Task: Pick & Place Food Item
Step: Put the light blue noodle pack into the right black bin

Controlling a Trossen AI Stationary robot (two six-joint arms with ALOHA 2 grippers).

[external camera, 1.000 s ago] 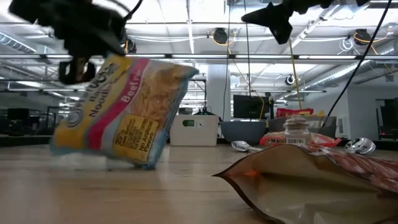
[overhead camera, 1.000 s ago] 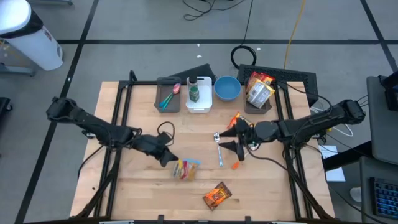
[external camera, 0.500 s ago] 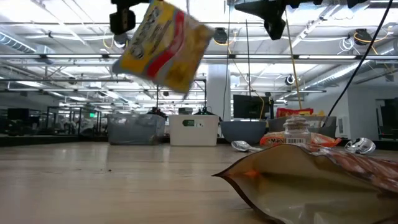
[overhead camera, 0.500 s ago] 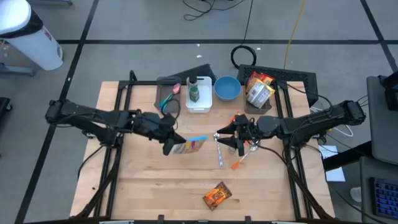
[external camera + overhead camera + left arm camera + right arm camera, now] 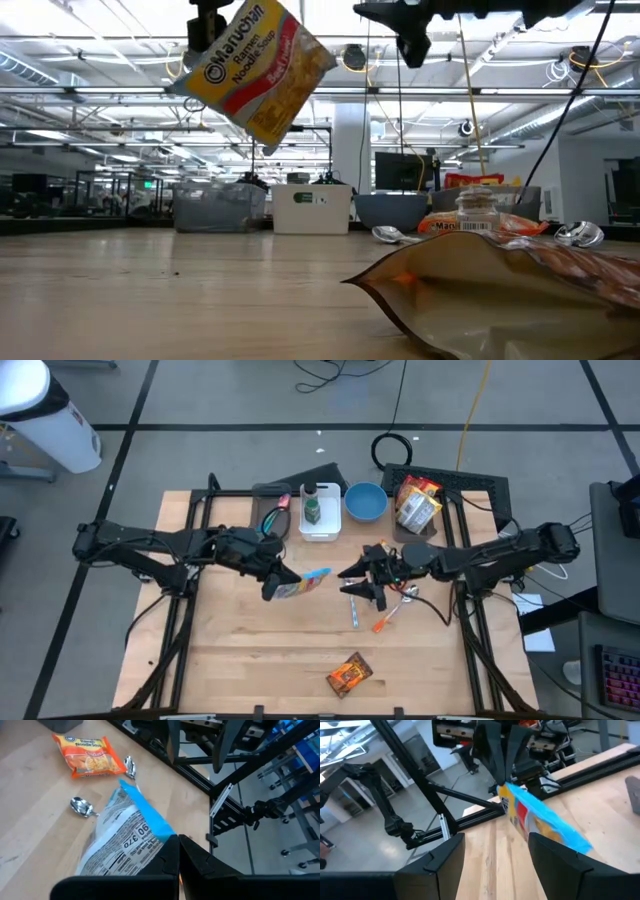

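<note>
A ramen noodle packet (image 5: pixel 302 584), yellow and red with blue ends, hangs high above the middle of the table. My left gripper (image 5: pixel 274 582) is shut on it. In the low view the packet (image 5: pixel 255 72) slants down under that gripper (image 5: pixel 210 22). My right gripper (image 5: pixel 348 582) stands open and level just right of the packet, pointing at it. The packet's free end (image 5: pixel 545 825) lies ahead of its spread fingers (image 5: pixel 445 857), apart from them. My left gripper pinches the packet's flat end seam (image 5: pixel 159 842) between its two shut fingers. They come from the table's left, slanting down. The packet is lifted clear of the table and juts tilted toward the right gripper, its other end free.
An orange noodle packet (image 5: pixel 89 756) and two spoons (image 5: pixel 81 806) (image 5: pixel 352 610) lie on the table under the right arm. A snack bag (image 5: pixel 349 674) lies near the front edge. Bins (image 5: pixel 320 512), a blue bowl (image 5: pixel 366 502) and more packets (image 5: pixel 416 505) line the far edge.
My left gripper has risen from the table and gone toward the far edge, rolling as it went. The packet has come up with it, from resting on the table to hanging clear. My right gripper has moved toward the table's left, closer to the packet.
</note>
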